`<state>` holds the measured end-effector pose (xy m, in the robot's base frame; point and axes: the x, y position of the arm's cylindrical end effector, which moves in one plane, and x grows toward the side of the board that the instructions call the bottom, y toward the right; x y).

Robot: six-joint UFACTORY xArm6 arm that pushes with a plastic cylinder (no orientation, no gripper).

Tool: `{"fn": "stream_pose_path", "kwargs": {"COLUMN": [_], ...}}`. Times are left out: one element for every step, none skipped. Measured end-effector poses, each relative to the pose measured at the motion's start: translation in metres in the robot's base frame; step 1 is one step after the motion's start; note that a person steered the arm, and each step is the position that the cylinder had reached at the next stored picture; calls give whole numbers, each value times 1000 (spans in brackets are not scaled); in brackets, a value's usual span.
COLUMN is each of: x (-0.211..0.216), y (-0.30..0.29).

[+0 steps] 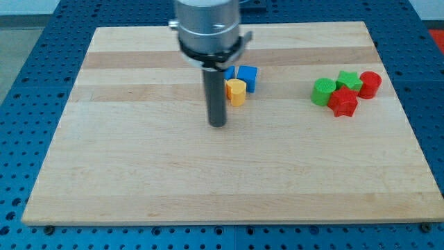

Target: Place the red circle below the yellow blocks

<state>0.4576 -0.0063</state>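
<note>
No claw on rig. My tip beside yellow block; red circle far right, unmoved; task barely started.

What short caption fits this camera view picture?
My tip rests beside a yellow block, far left of the red circle.

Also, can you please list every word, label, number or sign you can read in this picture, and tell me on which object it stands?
None: no readable text shows anywhere.
The light wooden board, the coloured plastic blocks, such as the red round block and the yellow block, and my tip carry no markings.
</note>
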Motion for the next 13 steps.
{"fn": "stream_pose_path", "kwargs": {"x": [4, 16, 19, 19, 16, -3, -29, -56, -76, -79, -79, -78, -78], "y": [57, 107, 154, 199, 240, 272, 296, 314, 318, 315, 306, 293, 277]}}
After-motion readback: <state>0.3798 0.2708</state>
